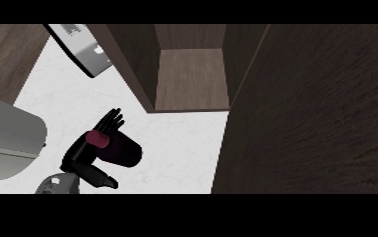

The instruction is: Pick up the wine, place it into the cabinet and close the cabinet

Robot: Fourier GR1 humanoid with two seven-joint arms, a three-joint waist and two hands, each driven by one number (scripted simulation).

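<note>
One hand (87, 158) showed in the head view, the left, low at the left over the white worktop (177, 141). Its black fingers and thumb were open beside the wine (118, 150), a dark bottle standing upright, with a deep red band at the top and a rounded dark body below. The bottle stood on the worktop, apart from the cabinet (188, 78), whose open brown compartment stood beyond it, up and to the right. Its door (310, 116) filled the view's right side. A grey appliance (18, 136) sat at the left edge.
</note>
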